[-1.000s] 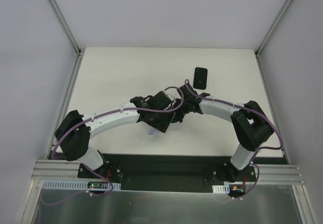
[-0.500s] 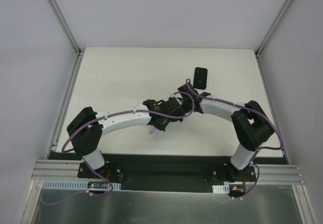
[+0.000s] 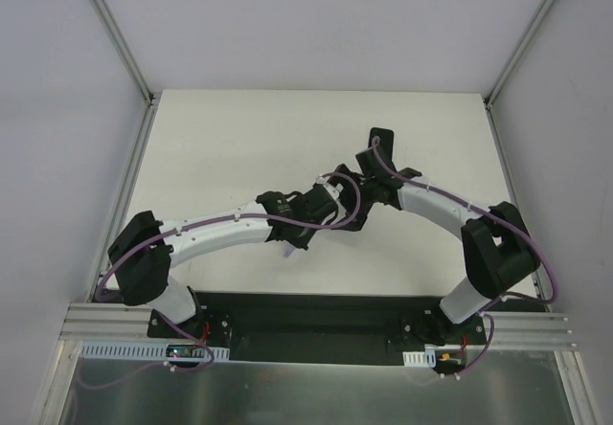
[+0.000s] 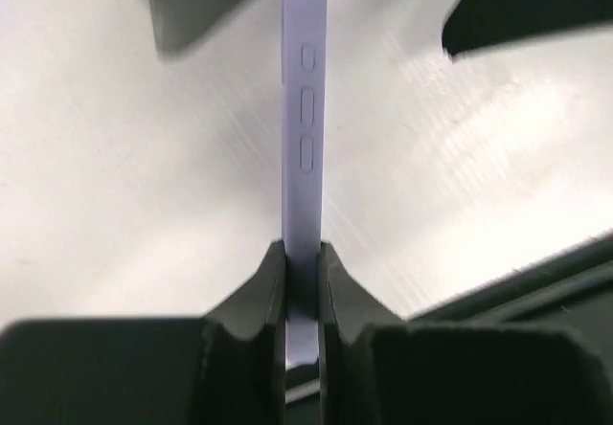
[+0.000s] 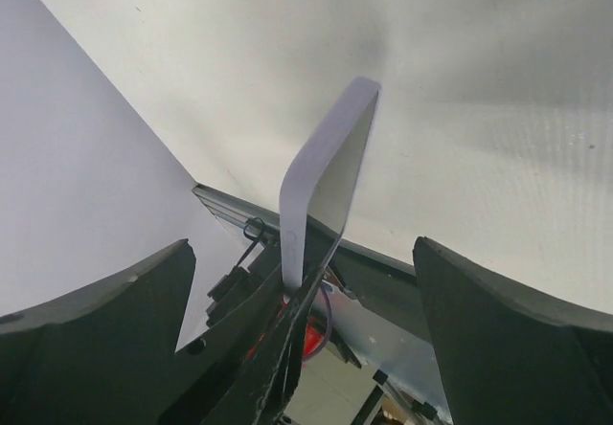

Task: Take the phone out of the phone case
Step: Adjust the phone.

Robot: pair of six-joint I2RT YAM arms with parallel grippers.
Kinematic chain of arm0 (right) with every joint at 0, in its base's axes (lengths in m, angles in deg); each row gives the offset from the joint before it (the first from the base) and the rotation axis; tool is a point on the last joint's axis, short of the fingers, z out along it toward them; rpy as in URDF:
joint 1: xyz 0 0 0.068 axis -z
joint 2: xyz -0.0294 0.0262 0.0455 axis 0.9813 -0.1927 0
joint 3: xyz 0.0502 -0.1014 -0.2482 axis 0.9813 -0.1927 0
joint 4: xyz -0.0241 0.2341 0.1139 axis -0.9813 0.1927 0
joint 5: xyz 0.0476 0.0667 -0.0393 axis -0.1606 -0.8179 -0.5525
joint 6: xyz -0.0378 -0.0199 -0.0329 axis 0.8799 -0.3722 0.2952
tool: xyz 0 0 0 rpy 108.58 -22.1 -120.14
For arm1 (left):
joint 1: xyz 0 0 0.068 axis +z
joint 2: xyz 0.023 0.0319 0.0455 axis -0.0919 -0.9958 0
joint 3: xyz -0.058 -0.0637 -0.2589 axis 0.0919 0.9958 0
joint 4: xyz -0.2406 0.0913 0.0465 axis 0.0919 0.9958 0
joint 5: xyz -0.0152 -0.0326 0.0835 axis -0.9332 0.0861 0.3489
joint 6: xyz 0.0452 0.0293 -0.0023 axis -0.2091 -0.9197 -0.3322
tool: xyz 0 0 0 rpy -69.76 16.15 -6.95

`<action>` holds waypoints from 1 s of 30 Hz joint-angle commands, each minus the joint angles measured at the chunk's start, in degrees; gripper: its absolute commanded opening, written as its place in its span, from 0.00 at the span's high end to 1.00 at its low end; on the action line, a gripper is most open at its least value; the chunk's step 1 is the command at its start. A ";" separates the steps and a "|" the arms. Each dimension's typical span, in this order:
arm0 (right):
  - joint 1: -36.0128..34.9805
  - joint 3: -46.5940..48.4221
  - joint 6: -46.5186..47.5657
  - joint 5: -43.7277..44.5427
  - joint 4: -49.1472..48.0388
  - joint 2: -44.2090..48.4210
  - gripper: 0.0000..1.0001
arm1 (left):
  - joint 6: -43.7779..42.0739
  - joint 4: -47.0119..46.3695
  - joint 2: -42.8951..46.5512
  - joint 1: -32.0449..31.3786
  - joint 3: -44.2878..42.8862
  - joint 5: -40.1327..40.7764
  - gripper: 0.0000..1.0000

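Looks nearly done to me: left gripper [image 4: 303, 281] clamped on the lavender phone case [image 4: 305, 109], right gripper [image 5: 302, 248] spread wide around the case, and what I take for the black phone [image 3: 385, 138] lying beyond the case.

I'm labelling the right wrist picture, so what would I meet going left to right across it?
One finger of the open right end effector → lavender phone case, standing on edge and clamped from below by the left end effector → the other finger.
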 commanded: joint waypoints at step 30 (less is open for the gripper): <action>14.20 -20.34 13.02 -18.29 -20.33 33.02 0.02 | 23.54 -30.77 23.37 26.96 11.21 -53.66 1.00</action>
